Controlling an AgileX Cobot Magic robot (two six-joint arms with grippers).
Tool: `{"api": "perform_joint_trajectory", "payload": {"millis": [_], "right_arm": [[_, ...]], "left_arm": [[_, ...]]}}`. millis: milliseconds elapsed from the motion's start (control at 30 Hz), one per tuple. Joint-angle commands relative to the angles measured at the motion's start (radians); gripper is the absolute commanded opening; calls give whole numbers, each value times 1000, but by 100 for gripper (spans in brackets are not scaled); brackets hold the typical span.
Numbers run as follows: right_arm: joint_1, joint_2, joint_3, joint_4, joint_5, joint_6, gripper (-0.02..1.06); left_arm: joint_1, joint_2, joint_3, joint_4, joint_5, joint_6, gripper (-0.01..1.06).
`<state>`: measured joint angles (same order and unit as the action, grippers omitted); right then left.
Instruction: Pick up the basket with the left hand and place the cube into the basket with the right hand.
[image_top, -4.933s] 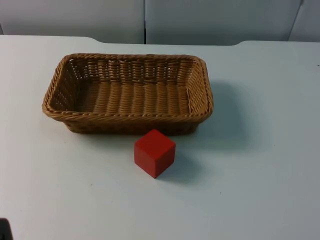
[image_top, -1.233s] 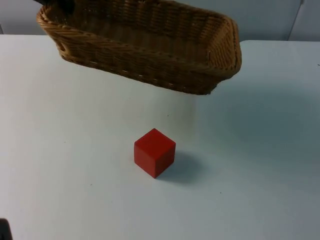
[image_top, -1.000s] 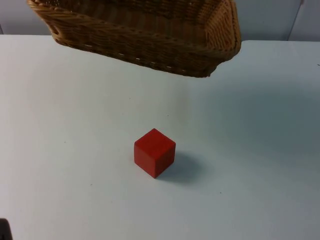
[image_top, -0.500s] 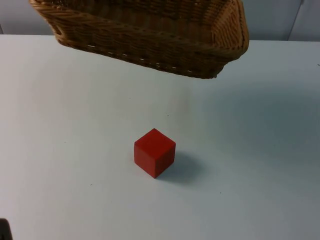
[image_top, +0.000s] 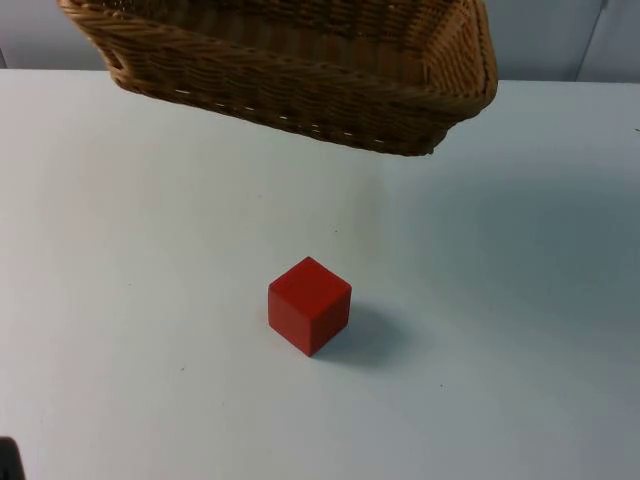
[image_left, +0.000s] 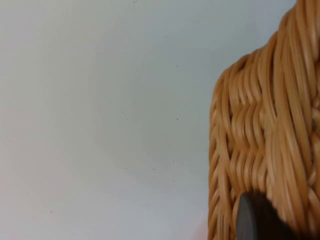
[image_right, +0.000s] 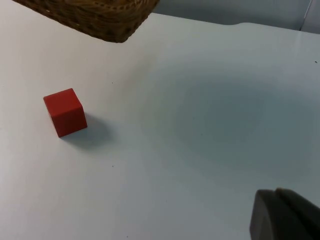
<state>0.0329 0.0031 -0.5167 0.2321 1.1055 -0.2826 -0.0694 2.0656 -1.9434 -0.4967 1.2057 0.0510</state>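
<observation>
The left gripper (image_left: 255, 220) is clamping the basket (image_top: 300, 70), hanging tilted above the table (image_top: 520, 300). The cube (image_top: 309, 305) is sitting untouched on the table (right gripper (image_right: 285, 215) state indiscernible).

Basket (image_top: 300, 80) raised (tilted) behind cube (image_top: 309, 305); cube on table (image_top: 520, 330).

Even, diffuse overhead light, bright without glare on the white table (image_top: 150, 300). The red cube (image_top: 309, 305) casts a soft shadow toward the picture's right in the top view; the raised wicker basket (image_top: 300, 80) throws a broad, faint shadow on the table beneath it. In the left wrist view the basket weave (image_left: 265, 140) and the black fingertip (image_left: 252, 220) appear soft, out of focus.
</observation>
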Motion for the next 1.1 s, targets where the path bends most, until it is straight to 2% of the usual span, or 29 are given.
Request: {"api": "perform_joint_trajectory", "payload": {"millis": [0, 167, 267, 567, 1067], "right_arm": [[-2, -3, 3, 4, -2, -5, 0], [-2, -3, 3, 4, -2, -5, 0], [-2, -3, 3, 4, -2, -5, 0], [-2, -3, 3, 4, -2, -5, 0], [-2, -3, 3, 4, -2, -5, 0]], "left_arm": [[-2, -17, -10, -45, -3, -2, 0], [-2, -17, -10, -41, -3, 2, 0], [-2, -17, -10, -20, -1, 85, 0], [-2, -17, -10, -16, 12, 158, 0], [-2, -17, -10, 66, 4, 159, 0]]}}
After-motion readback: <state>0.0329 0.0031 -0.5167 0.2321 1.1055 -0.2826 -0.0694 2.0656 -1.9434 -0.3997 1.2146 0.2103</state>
